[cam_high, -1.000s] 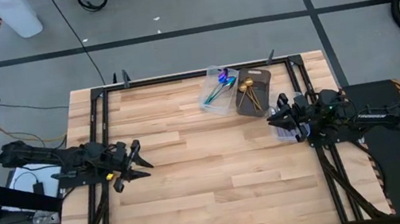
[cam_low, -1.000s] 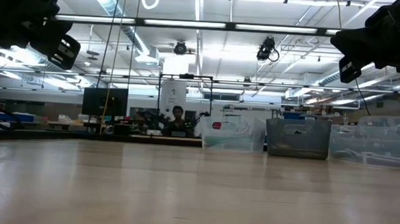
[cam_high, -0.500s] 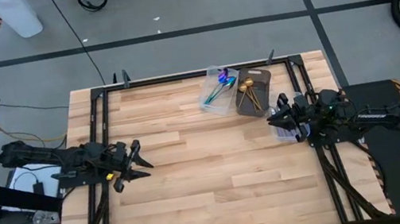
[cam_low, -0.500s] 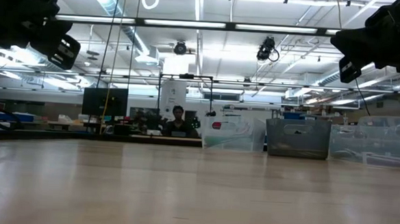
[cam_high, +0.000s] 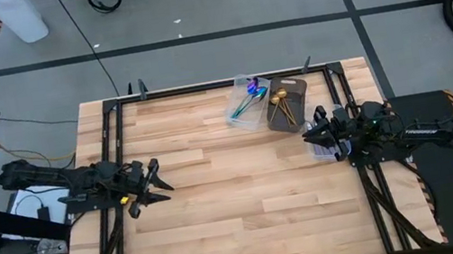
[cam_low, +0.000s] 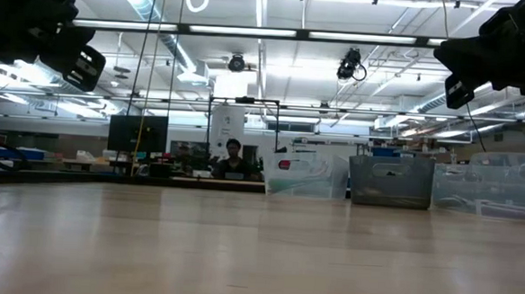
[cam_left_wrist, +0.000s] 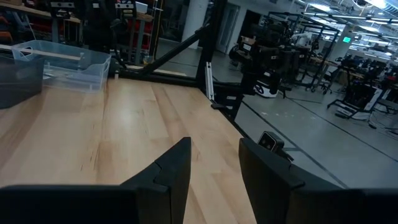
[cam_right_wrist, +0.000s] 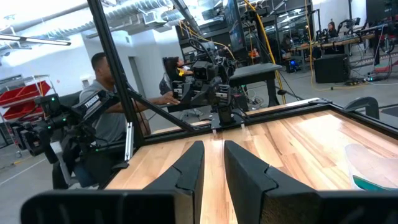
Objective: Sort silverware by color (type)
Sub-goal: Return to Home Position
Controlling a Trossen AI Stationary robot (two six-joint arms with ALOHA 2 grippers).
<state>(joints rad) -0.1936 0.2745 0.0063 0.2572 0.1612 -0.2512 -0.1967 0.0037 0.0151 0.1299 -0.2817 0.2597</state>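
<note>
Iridescent purple-teal spoons [cam_high: 248, 98] lie in a clear tray [cam_high: 239, 116] at the table's far side. Gold spoons [cam_high: 278, 100] lie in the dark bin [cam_high: 297, 108] beside it. My left gripper [cam_high: 160, 182] hovers above the table's left side, pointing level toward the right, open with nothing between its fingers [cam_left_wrist: 214, 167]. My right gripper [cam_high: 308, 136] hovers at the right side, pointing left, its fingers a narrow gap apart [cam_right_wrist: 213, 163] and empty. It stands just over a second clear tray [cam_high: 325, 151].
In the low view the clear tray [cam_low: 306, 176], the dark bin [cam_low: 391, 181] and the other clear tray [cam_low: 490, 188] stand in a row at the far right. Bare wood [cam_high: 238, 198] lies between the arms. People sit beyond the table [cam_right_wrist: 109, 99].
</note>
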